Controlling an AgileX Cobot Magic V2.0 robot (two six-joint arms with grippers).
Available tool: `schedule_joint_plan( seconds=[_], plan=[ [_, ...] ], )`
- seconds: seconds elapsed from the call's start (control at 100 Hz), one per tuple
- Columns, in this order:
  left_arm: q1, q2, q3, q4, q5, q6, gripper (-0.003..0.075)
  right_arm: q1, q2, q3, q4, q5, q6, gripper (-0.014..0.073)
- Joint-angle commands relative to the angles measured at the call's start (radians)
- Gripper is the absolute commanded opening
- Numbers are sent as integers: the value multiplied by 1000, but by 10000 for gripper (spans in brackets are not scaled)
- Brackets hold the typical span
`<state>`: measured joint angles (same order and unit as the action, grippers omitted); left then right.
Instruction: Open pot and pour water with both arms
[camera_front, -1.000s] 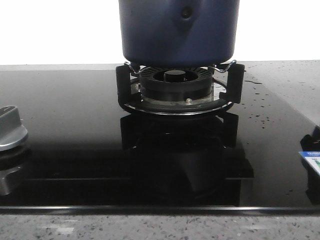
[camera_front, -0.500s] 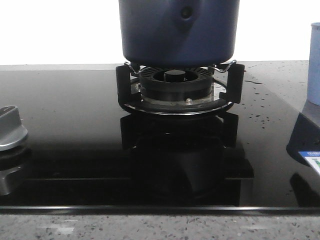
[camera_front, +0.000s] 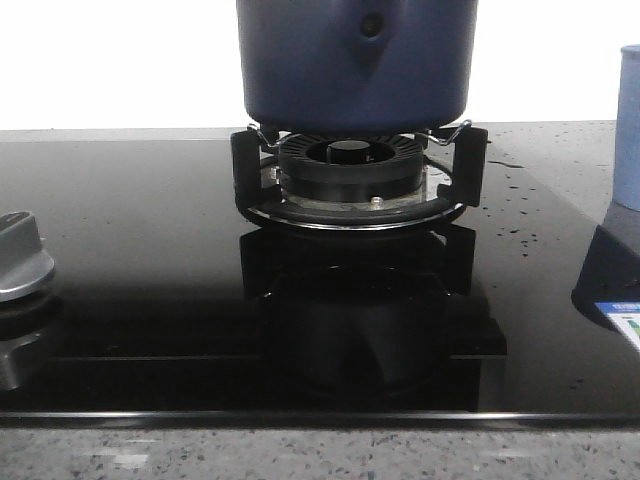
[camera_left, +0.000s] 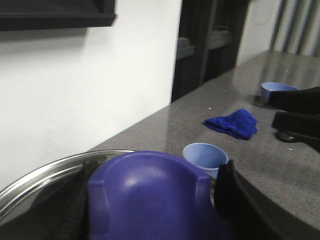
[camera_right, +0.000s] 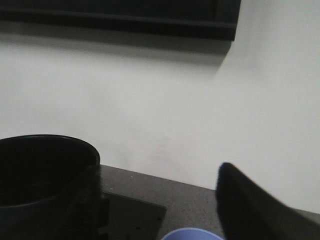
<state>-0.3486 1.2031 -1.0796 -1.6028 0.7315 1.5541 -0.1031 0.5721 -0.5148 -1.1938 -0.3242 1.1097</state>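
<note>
The dark navy pot stands on the gas burner, its top cut off by the front view. In the right wrist view the pot shows a dark open mouth with no lid on it. My left gripper is shut on the purple-blue lid knob; the lid's silver rim curves behind it. My right gripper is open, its fingers wide apart beside the pot, with a pale blue cup's rim low between them.
A pale blue cup stands at the right edge of the hob, and a cup also shows in the left wrist view. A blue cloth and a blue bowl lie on the grey counter. A stove knob is at the left.
The pale blue cup has come into the front view at the right edge. A dark shape low at the right edge has left that view. The pot has barely shifted.
</note>
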Motion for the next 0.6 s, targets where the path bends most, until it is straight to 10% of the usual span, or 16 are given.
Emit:
schedule_joint_plan(
  seconds=[0.0,0.09,0.59],
  plan=[
    [-43,66,-104,-86,29,22,333,10,-46,-26,-38,-22,62,162],
    [-73,162,-174,-86,33,22,333,12,-86,-26,-129,-24,118,-74],
    [-100,470,-381,-98,64,22,333,14,-157,-26,-372,-64,375,-64]
  ],
)
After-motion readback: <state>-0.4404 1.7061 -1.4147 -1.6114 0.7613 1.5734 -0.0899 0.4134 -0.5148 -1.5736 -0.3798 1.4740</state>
